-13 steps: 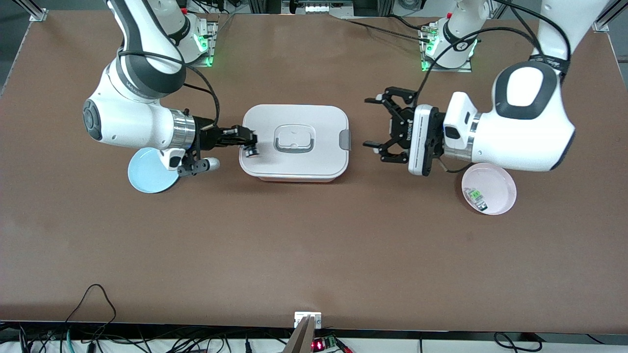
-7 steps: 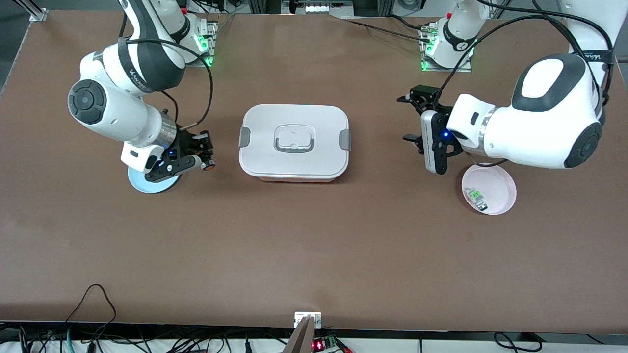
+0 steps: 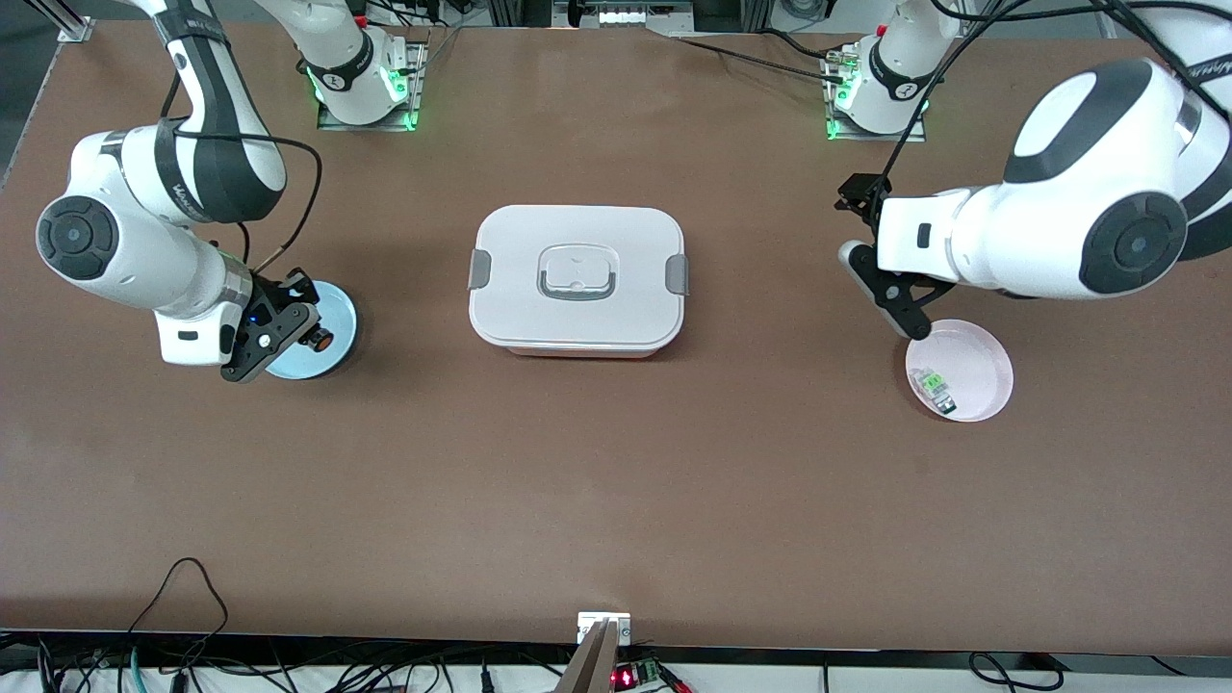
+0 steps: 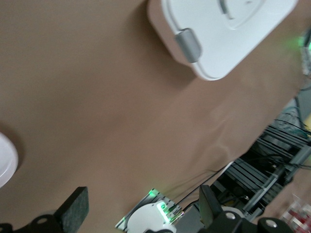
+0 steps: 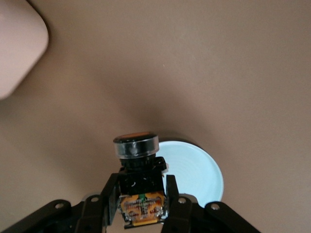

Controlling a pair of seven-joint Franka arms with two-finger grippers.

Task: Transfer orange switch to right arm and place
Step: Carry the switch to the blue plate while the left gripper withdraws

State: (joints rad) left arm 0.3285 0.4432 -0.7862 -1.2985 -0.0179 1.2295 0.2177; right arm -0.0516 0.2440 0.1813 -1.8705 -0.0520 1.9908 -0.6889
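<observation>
My right gripper (image 3: 306, 339) pinches the switch (image 3: 321, 339) over the blue plate (image 3: 339, 318). If I release this high, it may bounce off. My left gripper (image 3: 890, 289), empty and spread wide, is moving high up beside the pink plate (image 3: 982, 371).

Robotics lab, bolted arm bases (image 3: 364, 72) (cabling (image 3: 183, 616))

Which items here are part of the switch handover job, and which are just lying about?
Part of the job:
- orange switch, clamped in the right tool
- blue plate, under the right tool
- left tool, open, empty, near the pink plate

Lying about:
- white lidded box, mid-table
- pink plate, holding a green-and-clear component
</observation>
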